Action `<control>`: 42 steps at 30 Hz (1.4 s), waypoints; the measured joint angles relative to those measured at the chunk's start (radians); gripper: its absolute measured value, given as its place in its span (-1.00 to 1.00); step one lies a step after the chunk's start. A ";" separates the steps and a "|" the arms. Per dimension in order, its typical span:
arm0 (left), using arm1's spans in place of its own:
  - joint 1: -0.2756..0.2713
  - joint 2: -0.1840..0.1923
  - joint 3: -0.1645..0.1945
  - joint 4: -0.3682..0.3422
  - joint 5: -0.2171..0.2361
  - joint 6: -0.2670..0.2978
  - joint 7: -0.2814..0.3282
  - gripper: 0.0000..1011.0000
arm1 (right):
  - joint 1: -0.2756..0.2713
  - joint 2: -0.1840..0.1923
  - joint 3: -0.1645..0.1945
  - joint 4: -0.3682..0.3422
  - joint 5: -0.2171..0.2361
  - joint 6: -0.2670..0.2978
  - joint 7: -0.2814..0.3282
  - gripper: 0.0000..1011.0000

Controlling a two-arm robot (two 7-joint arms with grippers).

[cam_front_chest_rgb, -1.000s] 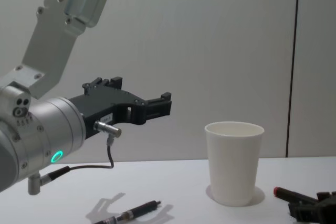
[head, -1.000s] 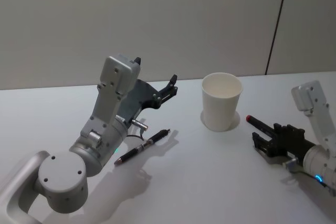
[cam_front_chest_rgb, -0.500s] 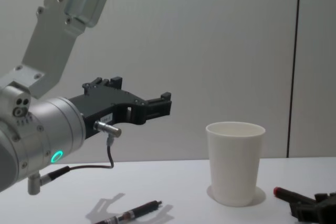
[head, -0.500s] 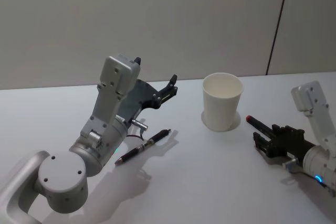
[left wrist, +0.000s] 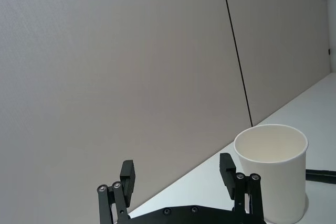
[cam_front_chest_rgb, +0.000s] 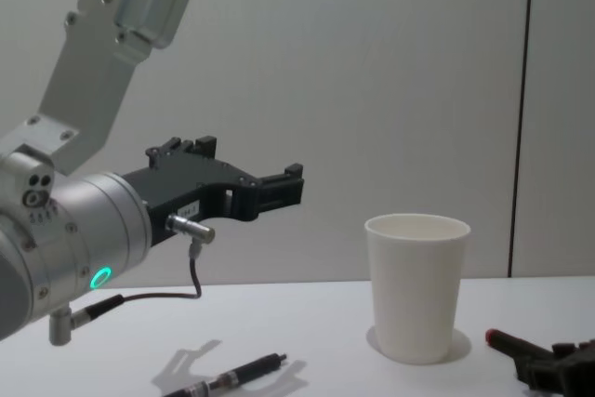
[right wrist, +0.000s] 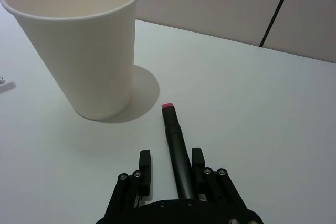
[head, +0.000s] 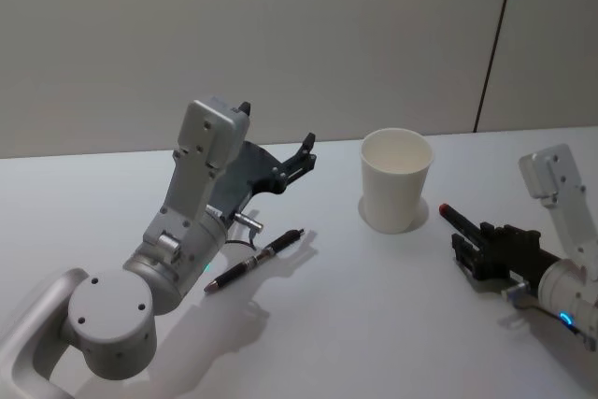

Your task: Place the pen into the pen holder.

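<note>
The pen holder, a white paper cup, stands upright on the table right of centre. Just to its right lies a black pen with a red end, the red end pointing toward the cup. My right gripper rests low over that pen's rear half, open, with a finger on each side and a gap visible beside the barrel. A second black pen lies on the table by my left arm. Above and beyond it my left gripper hangs in the air, open and empty.
The white table ends at a grey wall behind. My left arm's large joint fills the near left. In the chest view the cup sits between the left gripper and the red-ended pen.
My right gripper has closed partway around the red-ended pen. The left arm, the cup and the other pen have stayed put.
</note>
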 joint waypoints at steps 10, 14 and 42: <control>0.000 0.000 0.000 0.000 0.000 0.000 0.000 0.98 | 0.000 -0.002 0.001 0.000 0.001 -0.005 -0.010 -0.21; 0.000 0.000 0.000 0.000 0.000 0.000 0.000 0.98 | -0.001 -0.003 0.002 0.000 0.001 -0.008 -0.016 -0.27; 0.000 0.000 0.000 0.000 0.000 0.000 0.000 0.98 | 0.000 -0.006 0.005 -0.003 0.003 -0.017 -0.032 -0.61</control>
